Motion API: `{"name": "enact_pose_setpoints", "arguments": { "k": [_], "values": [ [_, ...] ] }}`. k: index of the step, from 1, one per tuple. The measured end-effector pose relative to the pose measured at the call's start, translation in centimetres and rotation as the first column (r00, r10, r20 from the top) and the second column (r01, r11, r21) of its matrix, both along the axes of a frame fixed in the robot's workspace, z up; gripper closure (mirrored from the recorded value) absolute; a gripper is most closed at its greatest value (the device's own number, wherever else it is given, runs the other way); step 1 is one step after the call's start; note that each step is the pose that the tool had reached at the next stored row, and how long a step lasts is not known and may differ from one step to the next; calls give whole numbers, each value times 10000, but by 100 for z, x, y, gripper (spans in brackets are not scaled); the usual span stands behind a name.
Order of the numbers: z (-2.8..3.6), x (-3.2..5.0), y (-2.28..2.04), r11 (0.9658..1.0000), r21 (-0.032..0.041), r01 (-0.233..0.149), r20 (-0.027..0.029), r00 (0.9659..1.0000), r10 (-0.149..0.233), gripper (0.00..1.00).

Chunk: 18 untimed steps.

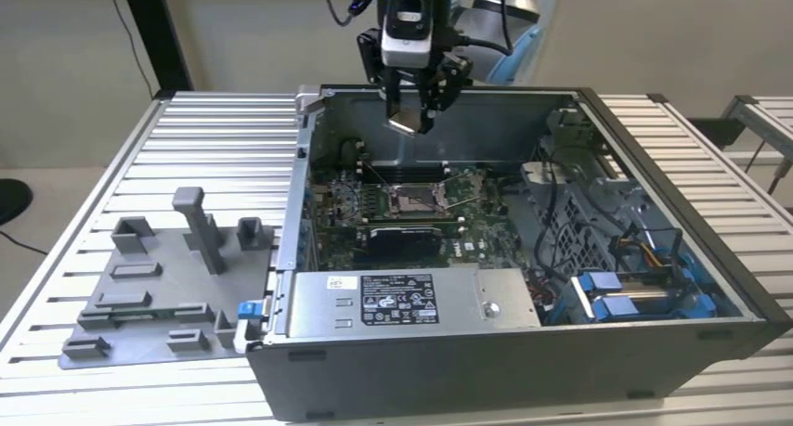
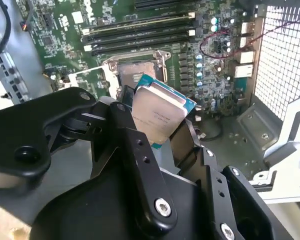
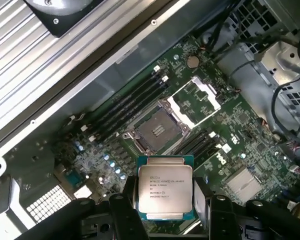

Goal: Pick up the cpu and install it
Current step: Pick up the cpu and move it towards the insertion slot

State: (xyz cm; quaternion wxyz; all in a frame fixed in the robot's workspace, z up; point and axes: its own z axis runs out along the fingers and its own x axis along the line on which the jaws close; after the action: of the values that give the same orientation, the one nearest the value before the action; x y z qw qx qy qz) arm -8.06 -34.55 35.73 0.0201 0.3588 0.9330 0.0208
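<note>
Claw (image 1: 410, 118) clenched on cpu (image 3: 165, 194), gripping opposite edges, metal top showing; open socket (image 3: 157, 129) on motherboard (image 3: 240, 117) below claw, well apart.

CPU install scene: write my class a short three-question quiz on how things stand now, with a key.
1. What does the tool hold?
2. True or false: the socket is open, with no chip in it.
3. Where is the cpu? A) on the grey tray B) in the air over the motherboard C) seated in the socket
Key: 1 the cpu; 2 true; 3 B.
</note>
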Motion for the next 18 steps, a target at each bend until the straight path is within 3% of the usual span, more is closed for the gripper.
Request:
{"name": "enact_pose_setpoints", "arguments": {
  "k": [4,7,9,13,18],
  "values": [
    [-1,0,0,9976,0,687,0,9976,-687,100],
    [-2,0,0,9930,1,1183,1,9930,-1183,100],
    [-5,0,0,9882,0,1535,0,9882,-1535,100],
    [-15,0,0,9743,0,2252,0,9743,-2252,100],
    [-55,0,0,9516,0,3074,-1,9516,-3074,100]
  ]
}}
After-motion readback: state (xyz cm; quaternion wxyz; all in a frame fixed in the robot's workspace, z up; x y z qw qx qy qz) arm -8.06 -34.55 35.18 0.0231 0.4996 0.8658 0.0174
